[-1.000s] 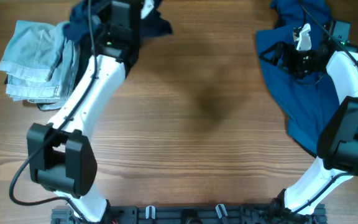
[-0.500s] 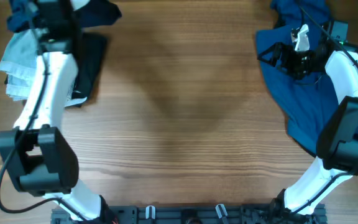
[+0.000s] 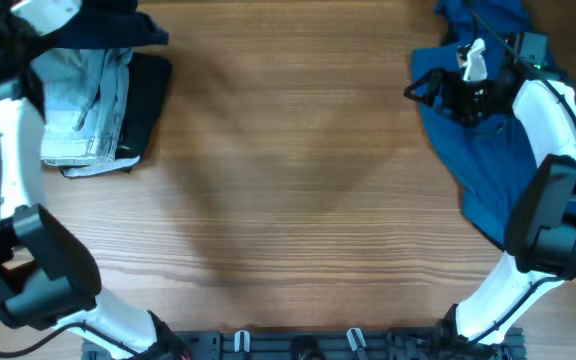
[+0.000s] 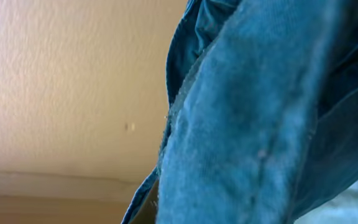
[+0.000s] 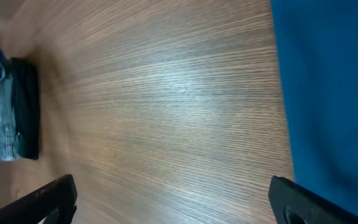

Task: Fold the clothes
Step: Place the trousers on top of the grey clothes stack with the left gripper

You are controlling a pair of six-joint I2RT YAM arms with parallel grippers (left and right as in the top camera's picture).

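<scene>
At table point(image 3: 288, 200) far-left: pale denim piece point(image 3: 83, 105) against black piece point(image 3: 146, 100).
Left gripper: closed, holding navy cloth point(image 4: 260, 124) up.
Right gripper point(image 5: 173, 202): fingers spread wide, over navy garment point(image 3: 488, 170) edge, table right.
Table middle: wide wood between piles.

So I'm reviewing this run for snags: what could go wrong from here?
1. The navy cloth hangs over the far edge of the denim lying on the black piece; it could drag them askew.
2. Cloth covers about half the left wrist view, so that grip can't be fully checked.
3. The open right pincer sits at the edge of a bunched blue garment and might catch several layers.
</scene>
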